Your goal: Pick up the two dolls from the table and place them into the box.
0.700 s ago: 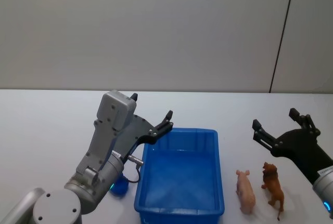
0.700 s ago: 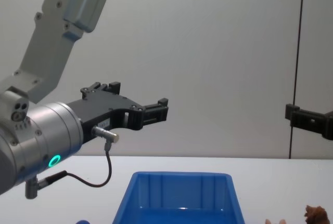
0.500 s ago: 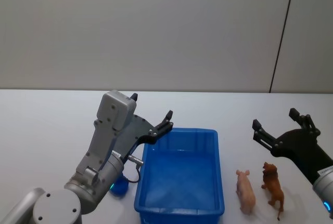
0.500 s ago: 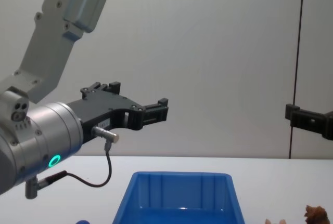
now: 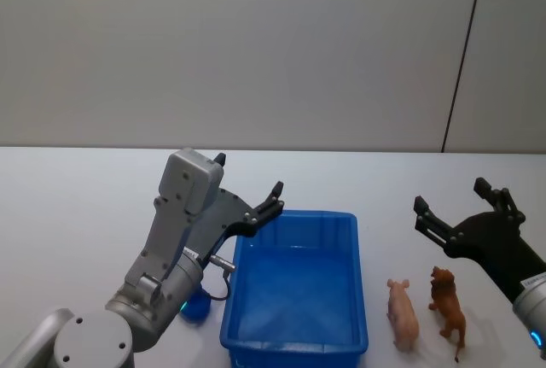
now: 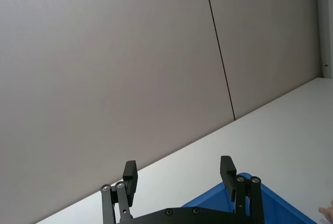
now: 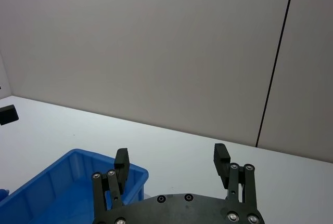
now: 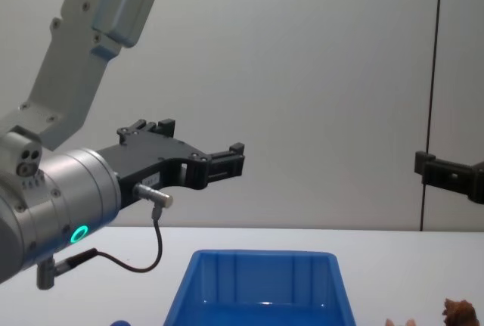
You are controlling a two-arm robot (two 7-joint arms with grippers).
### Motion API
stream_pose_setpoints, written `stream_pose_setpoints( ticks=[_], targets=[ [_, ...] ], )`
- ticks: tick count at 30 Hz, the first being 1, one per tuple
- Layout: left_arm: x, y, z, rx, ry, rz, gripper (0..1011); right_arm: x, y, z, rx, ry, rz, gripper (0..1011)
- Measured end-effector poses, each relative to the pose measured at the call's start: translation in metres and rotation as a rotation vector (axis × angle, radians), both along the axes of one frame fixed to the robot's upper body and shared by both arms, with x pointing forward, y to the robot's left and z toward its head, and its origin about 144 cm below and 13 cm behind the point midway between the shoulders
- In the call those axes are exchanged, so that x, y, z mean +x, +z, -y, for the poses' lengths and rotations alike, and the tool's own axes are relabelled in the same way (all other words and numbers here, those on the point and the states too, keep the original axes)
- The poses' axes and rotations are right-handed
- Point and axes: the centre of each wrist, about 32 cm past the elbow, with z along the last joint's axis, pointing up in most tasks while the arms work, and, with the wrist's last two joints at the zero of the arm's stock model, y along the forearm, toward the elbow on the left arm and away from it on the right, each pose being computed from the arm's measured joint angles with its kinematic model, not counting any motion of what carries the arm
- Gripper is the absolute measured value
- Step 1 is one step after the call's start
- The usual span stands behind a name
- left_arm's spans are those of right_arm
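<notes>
— Where are the two dolls found?

— Both are seen on the white tabletop (image 5: 77,206), to the right of the box (image 5: 294,344). The pink doll (image 5: 403,310) is placed just beside the box's right wall, apart from it. The brown doll (image 5: 446,301) is stood upright on its legs just to the right of the pink one, with a narrow gap left between them.

— And how is the box placed?

— It is set open side up near the front middle of the tabletop. A rounded blue toy (image 5: 196,306) is partly hidden behind the left arm, near the box's left wall.

— How is the left gripper held?

— The left gripper (image 5: 249,174) is raised in the air by the box's far left corner and pointed forward and to the right. Its jaws are spread wide apart, with only air between them.

— And the right one?

— The right gripper (image 5: 450,195) is raised over the right side of the tabletop, and in the head view it is shown above the two dolls, with neither touched. Its jaws are likewise held wide apart.
</notes>
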Motion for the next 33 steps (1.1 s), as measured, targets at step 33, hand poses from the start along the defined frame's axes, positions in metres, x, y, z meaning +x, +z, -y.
stream_pose_setpoints(
  ticks=[33],
  targets=[
    [0.000, 0.000, 0.000, 0.000, 0.000, 0.000, 1001, 0.010, -0.001, -0.009, -0.010, -0.055, -0.094, 1001]
  ],
)
